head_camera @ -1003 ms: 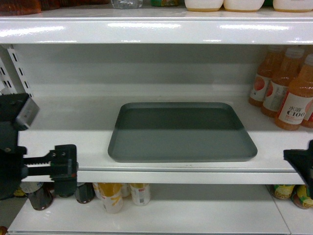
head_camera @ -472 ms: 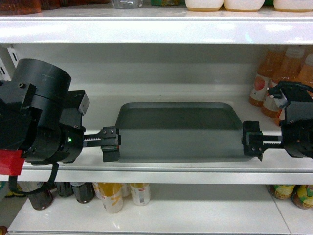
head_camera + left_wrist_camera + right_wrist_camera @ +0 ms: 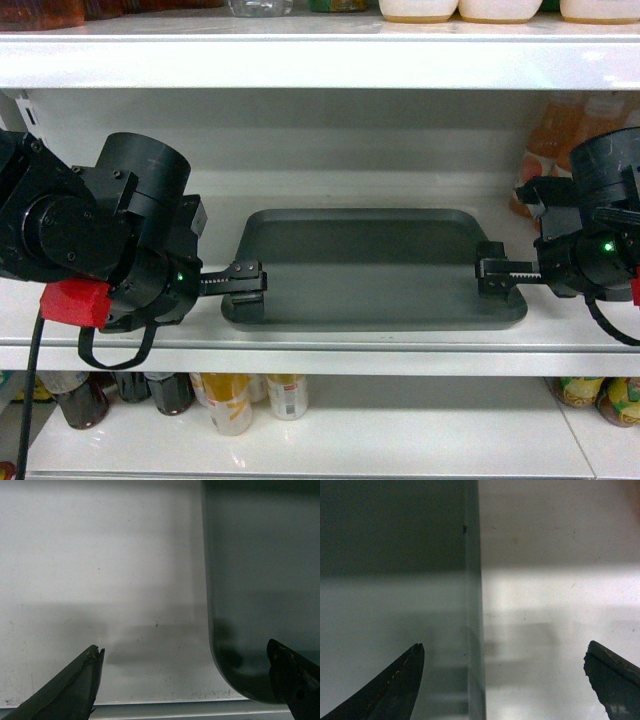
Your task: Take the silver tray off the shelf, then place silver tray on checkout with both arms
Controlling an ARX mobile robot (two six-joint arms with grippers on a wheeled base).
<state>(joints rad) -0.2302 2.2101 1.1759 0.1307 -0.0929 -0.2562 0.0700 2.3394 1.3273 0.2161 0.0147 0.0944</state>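
Observation:
The silver tray (image 3: 370, 265) lies flat on the white shelf (image 3: 380, 358), near the front lip. My left gripper (image 3: 245, 285) is open at the tray's front left corner. In the left wrist view that rounded corner of the silver tray (image 3: 260, 580) lies between the fingers of the left gripper (image 3: 185, 650), with the bare shelf (image 3: 100, 580) beside it. My right gripper (image 3: 493, 275) is open at the tray's right edge. In the right wrist view, the right gripper (image 3: 505, 646) straddles the rim of the silver tray (image 3: 395, 580). The checkout is out of view.
The board of the upper shelf (image 3: 320, 60) hangs low over the tray. Orange drink bottles (image 3: 545, 140) stand at the back right, partly behind my right arm. Bottles and cans (image 3: 230, 400) sit on the lower shelf. A slotted upright (image 3: 30, 120) is at the far left.
Both arms have swung in from the sides of the view. The open grippers have closed in on the tray's left and right edges. The tray has not moved.

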